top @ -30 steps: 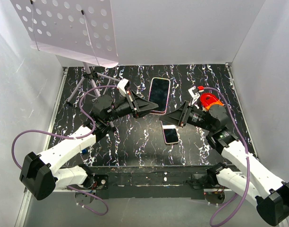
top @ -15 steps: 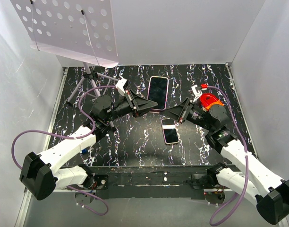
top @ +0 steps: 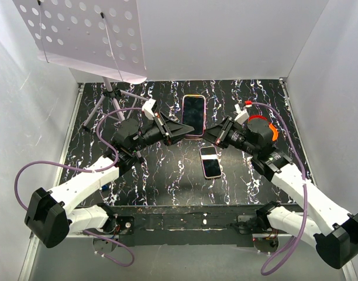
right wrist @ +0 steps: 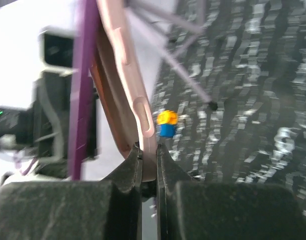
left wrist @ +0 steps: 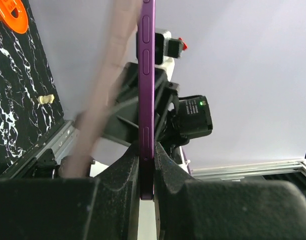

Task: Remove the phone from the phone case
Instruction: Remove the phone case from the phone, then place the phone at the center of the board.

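Note:
A purple phone (top: 193, 113) with a dark screen is held above the black marbled table, between both arms. Its pink case (top: 206, 120) shows as a thin rim. My left gripper (top: 188, 129) is shut on the phone's lower left edge. In the left wrist view the purple phone edge (left wrist: 146, 75) stands upright between the jaws of the left gripper (left wrist: 146, 165), with the blurred pink case (left wrist: 105, 90) beside it. My right gripper (top: 209, 136) is shut on the case. In the right wrist view the right gripper (right wrist: 148, 155) pinches the pink case (right wrist: 124, 75), which is peeled away from the purple phone (right wrist: 83, 90).
A second, smaller phone (top: 211, 162) lies flat on the table below the grippers. A small tripod (top: 107, 100) carrying a white perforated board (top: 85, 35) stands at the back left. White walls enclose the table. A small yellow-and-blue object (right wrist: 166, 123) lies on the table.
The phone has moved a little left and turned more upright, with the left gripper staying almost still. The right wrist has rotated and swung in closer to the left gripper.

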`<state>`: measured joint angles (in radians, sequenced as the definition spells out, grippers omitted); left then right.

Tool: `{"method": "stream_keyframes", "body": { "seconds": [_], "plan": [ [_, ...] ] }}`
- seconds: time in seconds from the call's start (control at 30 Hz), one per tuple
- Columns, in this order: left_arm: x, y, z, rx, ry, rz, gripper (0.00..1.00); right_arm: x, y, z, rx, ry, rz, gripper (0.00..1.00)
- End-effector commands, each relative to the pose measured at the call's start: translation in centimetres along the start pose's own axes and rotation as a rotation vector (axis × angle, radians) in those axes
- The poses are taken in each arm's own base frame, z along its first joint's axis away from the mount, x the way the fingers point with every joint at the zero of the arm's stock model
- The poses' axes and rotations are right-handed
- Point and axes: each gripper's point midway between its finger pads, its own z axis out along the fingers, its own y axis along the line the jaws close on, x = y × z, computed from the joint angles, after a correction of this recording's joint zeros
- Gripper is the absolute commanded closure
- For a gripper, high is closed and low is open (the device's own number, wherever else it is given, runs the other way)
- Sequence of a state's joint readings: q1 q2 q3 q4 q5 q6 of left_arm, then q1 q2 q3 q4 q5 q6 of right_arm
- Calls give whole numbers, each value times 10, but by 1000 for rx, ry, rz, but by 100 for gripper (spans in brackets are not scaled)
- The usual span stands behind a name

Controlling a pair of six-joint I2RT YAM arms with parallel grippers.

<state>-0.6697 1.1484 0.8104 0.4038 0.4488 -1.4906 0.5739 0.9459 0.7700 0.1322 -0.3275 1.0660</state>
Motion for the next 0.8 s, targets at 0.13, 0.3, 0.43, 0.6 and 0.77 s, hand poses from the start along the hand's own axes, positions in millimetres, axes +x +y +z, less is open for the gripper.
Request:
{"method": "stream_keyframes", "body": {
  "seconds": [0.13,0.3,0.43,0.6,0.77],
  "plan": [
    [6,-29,-4,97,21,114,100,-19,-169,-66,791,-162,-57,99],
    [-9,7,10,-2,-18,120,100,-23,-149,-85,741,-159,-163,99],
    [-39,59,22,-153,-120,167,100,-24,-109,-102,632,-171,-220,99],
    [-93,130,42,-358,-271,249,100,-18,-83,-116,544,-177,-243,99],
    [-152,197,68,-431,-305,225,100,1,-84,-117,490,-131,-196,99]
  ]
}}
